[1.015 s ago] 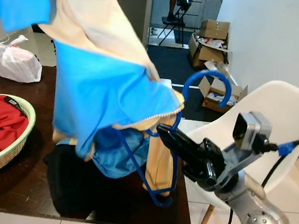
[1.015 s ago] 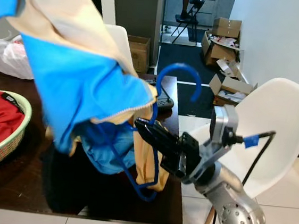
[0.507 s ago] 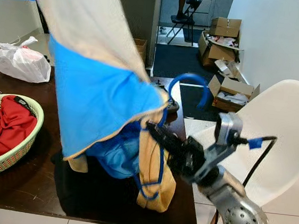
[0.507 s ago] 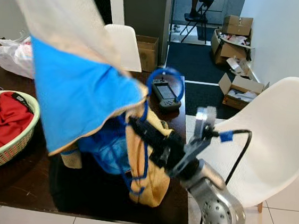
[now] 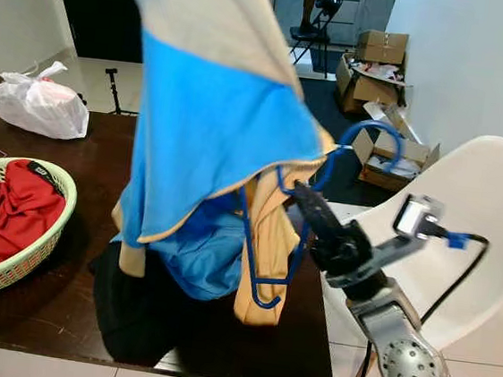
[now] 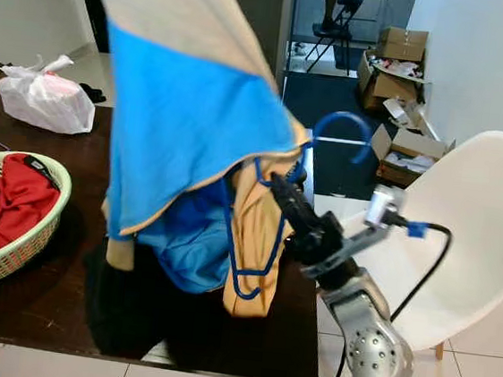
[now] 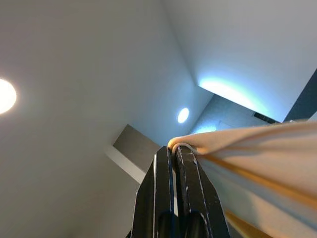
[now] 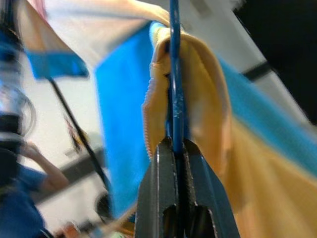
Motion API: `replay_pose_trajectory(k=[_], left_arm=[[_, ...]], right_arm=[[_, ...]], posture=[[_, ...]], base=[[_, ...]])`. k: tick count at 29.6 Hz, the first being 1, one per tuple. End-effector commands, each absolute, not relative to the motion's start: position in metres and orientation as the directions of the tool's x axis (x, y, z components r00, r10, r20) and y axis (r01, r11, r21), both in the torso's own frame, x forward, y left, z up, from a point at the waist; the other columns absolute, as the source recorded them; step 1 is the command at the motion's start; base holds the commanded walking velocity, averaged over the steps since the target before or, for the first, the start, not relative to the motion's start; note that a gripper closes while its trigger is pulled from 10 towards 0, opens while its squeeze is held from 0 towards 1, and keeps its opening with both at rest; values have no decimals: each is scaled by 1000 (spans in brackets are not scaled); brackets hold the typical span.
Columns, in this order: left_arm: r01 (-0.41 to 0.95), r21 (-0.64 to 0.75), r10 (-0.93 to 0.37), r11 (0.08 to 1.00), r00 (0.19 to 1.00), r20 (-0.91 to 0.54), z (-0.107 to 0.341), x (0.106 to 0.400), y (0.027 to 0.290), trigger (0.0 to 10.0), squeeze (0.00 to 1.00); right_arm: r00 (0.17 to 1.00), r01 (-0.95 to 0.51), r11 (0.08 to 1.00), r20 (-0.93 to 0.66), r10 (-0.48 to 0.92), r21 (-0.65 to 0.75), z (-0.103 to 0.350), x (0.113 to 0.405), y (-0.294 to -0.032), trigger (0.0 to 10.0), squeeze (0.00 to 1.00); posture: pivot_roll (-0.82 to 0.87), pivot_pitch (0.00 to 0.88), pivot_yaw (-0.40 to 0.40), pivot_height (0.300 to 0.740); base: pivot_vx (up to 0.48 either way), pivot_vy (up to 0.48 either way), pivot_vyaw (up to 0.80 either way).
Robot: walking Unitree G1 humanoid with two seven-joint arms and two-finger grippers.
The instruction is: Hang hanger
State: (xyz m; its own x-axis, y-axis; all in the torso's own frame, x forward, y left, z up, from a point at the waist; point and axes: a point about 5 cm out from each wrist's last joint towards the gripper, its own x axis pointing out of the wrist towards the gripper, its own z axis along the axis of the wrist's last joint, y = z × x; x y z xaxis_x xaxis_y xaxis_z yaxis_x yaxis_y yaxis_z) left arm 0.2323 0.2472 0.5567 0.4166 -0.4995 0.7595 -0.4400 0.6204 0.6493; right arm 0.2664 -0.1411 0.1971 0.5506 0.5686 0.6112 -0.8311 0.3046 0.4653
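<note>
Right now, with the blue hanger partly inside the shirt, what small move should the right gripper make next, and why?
Probably push the hanger a little deeper and up into the shirt. The right gripper is shut on the hanger near its neck, the hook sticks out beside the cloth, and the lower bar hangs below the hem. The left gripper pinches the shirt's edge and holds it high.

The blue-and-cream garment [image 5: 213, 121] runs off the top edge of the eye views, so what holds it up there cannot be seen, and its folds cover part of the blue hanger [image 5: 274, 245], leaving the hook and part of the lower frame showing. The green basket [image 5: 25, 246] of red cloth is cut off by the left edge. The right wrist view is blurred, and a person [image 8: 22, 208] at its edge is too smeared to make out.
</note>
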Motion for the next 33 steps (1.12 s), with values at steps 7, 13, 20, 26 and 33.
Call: replay_pose_trajectory(k=[7,13,20,26,33], left_arm=[[-472,634,-481,613,413,773,560,226,256,0,0],[-463,634,-479,619,417,772,560,227,256,0,0],[-425,638,-459,642,453,764,547,237,262,0,0],[-438,611,-358,660,532,768,528,246,288,0,0],[-519,537,-242,666,530,813,538,233,316,0,0]], right_arm=[[423,-900,152,740,522,407,212,251,-142,10000,0],[394,-915,123,788,472,384,220,253,-143,10000,0],[303,-950,79,832,464,302,240,251,-139,10000,0],[225,-971,50,836,500,232,248,247,-134,10000,0],[218,-972,40,817,534,233,241,244,-131,10000,0]], posture=[[150,0,49,740],[149,0,53,740],[153,0,60,740],[151,0,61,740],[155,0,62,740]], base=[[0,0,0],[0,0,0],[0,0,0],[0,0,0],[0,0,0]])
